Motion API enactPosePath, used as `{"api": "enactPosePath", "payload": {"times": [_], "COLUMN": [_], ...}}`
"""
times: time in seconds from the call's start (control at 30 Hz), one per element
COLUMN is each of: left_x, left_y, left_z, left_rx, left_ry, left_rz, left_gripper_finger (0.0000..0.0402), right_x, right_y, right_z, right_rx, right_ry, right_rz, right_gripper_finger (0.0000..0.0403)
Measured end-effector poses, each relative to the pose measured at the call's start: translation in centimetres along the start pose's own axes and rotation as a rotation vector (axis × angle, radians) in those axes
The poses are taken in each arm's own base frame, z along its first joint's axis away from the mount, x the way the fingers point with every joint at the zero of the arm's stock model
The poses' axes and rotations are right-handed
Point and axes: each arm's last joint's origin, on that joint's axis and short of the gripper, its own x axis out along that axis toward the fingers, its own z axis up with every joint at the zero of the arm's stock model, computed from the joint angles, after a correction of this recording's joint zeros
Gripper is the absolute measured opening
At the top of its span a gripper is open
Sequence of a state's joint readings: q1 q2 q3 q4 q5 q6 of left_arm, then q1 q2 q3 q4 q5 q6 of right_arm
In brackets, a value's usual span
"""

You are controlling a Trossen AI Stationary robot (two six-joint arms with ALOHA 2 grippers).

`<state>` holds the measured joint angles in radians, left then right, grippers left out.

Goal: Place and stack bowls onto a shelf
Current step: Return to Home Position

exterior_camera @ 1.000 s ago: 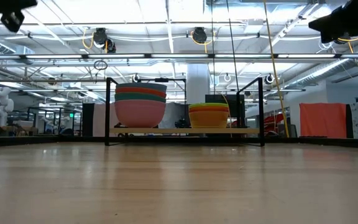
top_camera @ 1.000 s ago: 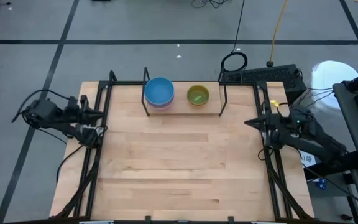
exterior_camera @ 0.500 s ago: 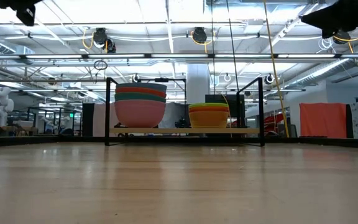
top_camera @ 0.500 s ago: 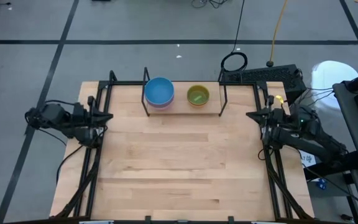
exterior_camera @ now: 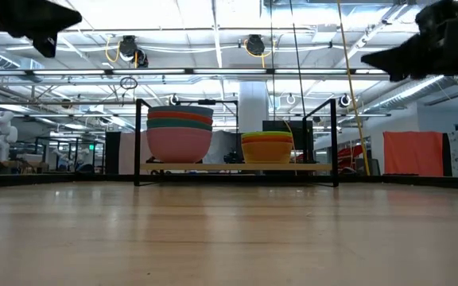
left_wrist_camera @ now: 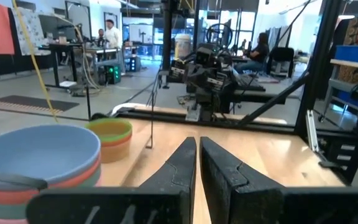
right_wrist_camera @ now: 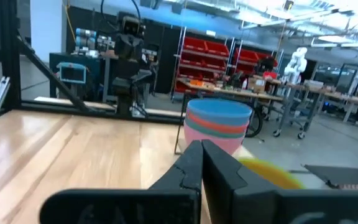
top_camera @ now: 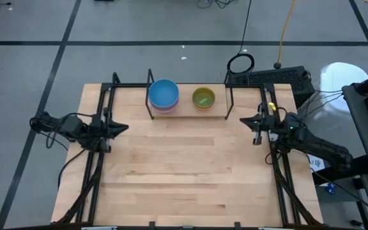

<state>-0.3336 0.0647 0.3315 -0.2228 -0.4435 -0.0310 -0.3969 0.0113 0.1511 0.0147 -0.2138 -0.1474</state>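
Observation:
Two stacks of bowls sit on the shelf (top_camera: 188, 114) at the table's far edge. The left stack (top_camera: 163, 94) has a blue bowl on top; in the low view this left stack (exterior_camera: 180, 132) shows teal and orange-red bowls above a pink one. The right stack (top_camera: 203, 98) has a green bowl on top, with yellow and orange below (exterior_camera: 267, 147). My left gripper (top_camera: 123, 128) hovers shut over the table's left edge. My right gripper (top_camera: 243, 120) hovers shut over the right edge. Both point toward the table's middle and hold nothing.
Black metal frame rails run along the table's left side (top_camera: 98, 160) and right side (top_camera: 280, 172). A black box with cables (top_camera: 267, 78) sits beyond the far right corner. The wooden tabletop (top_camera: 184, 166) lies bare between the arms.
Both arms have reached inward. The left gripper has moved toward the table's right, from over the left rail to just inside it. The right gripper has moved toward the table's left and dipped a little. The bowls have stayed in place.

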Motion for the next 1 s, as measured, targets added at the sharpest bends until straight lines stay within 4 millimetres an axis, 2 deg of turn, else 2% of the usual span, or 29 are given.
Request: {"api": "enactPosePath", "payload": {"times": [0.17, 0.47, 0.8, 1.0], "left_x": [0.8, 1.7, 1.7, 1.7], "left_y": [-0.4, -0.9, -1.4, -1.4], "left_z": [-2.0, -5.1, -5.9, -6.2], "left_rx": [0.006, 0.036, 0.067, 0.095], "left_ry": [0.002, 0.006, 0.029, 0.061], "left_rz": [-0.004, -0.076, -0.232, -0.26], "left_gripper_finger": [0.0026, 0.0026, 0.0026, 0.0026], "right_x": [0.3, 0.4, 0.4, 0.4], "right_y": [0.2, 0.3, 0.3, 0.3], "right_z": [-1.8, -1.7, -1.8, -1.8], "right_rx": [0.013, 0.011, -0.014, -0.031], "right_ry": [0.019, -0.016, -0.003, -0.002], "right_rz": [0.003, 0.052, 0.053, 0.053], "right_gripper_finger": [0.0, 0.0, 0.0, 0.0]}}
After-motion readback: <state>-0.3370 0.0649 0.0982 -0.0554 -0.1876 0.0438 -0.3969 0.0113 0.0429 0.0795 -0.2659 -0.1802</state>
